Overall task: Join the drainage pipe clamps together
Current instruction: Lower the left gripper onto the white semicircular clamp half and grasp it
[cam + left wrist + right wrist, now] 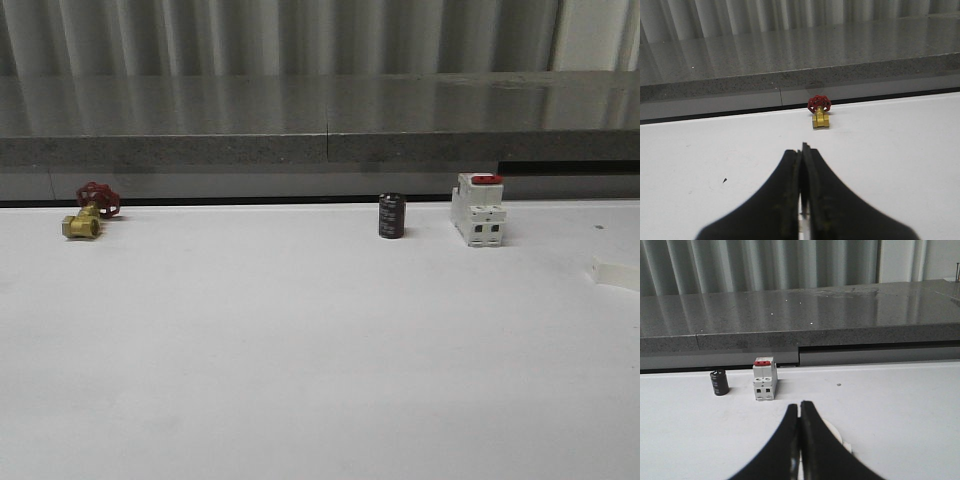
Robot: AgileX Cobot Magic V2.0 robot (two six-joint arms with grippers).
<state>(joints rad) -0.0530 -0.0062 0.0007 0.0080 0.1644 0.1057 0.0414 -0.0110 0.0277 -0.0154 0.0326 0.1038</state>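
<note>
Both claws closed, empty — left claw (801,165), right claw (800,415). A pipe clamp (832,431), seemingly, lies just behind the right claw on the white table (300,350) — partly hidden; breaker (478,210) well beyond.

Drainage pipe clamps (612,272): white plastic, seen only in part. In the front view a pale curved piece lies flat on the white table at the far right edge, cut off by the frame, to the right of and nearer than the breaker. In the right wrist view a white curved rim with a small flat tab (846,445) lies just behind the fingertips, mostly hidden.
</note>
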